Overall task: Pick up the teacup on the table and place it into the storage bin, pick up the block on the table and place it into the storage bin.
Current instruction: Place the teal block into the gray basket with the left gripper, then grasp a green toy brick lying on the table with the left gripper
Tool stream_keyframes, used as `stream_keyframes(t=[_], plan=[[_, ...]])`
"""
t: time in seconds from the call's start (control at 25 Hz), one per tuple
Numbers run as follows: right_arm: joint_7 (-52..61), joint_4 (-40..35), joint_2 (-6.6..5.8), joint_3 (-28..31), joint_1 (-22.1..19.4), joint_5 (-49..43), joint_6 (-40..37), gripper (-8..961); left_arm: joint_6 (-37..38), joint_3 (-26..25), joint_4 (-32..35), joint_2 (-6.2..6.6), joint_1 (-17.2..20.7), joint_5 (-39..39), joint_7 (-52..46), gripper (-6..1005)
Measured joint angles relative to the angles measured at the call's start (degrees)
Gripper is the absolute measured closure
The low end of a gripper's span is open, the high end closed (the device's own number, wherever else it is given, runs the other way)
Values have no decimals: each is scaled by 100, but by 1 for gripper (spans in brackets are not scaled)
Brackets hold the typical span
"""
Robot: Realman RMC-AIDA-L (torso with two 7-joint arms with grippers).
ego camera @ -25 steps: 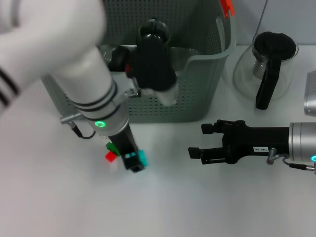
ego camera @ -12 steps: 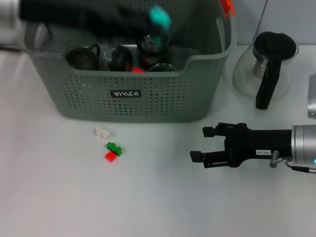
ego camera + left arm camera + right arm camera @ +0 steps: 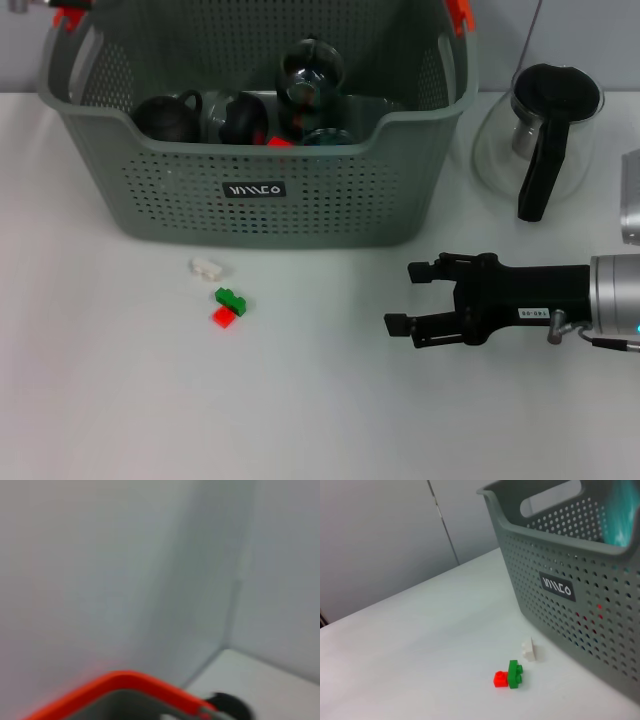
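Note:
The storage bin stands at the back of the table, and its perforated front wall also shows on the right side of the right wrist view. Dark teacups lie inside it beside a glass vessel. On the table in front of the bin lie a white block and a green block joined to a red one; the same green block appears in the right wrist view. My right gripper hovers open to the right of the blocks, holding nothing. My left gripper is out of view.
A glass carafe with a black lid and handle stands right of the bin. Orange handle clips sit on the bin's rim; one clip shows in the left wrist view. A metal object sits at the right edge.
The left arm rose from above the blocks, swept over the bin, and left the head view. The right gripper barely shifted.

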Motion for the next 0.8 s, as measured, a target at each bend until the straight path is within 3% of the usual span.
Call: stream_keyframes(t=[0.2,0.4,0.48,0.6,0.8], plan=[[0,-11,-32,23,-1,-1,-50,9,-154,-35,241,-138,117,-146,8,308],[17,-14,-40,29,13,-8,-29,8,1466,43,993,-283,583,-1033,515,123],[28,-15,-42,44,16,-9,-4,8,2314,223,1329,-397,814,-1129,867,93],[38,-12,-35,91,27,-9,18,8,2880,786,1760,-536,1218,-830,1172,47],[46,-4,-9,132,44,-9,39,9,2602,1741,2108,-883,1783,617,1588,47]])
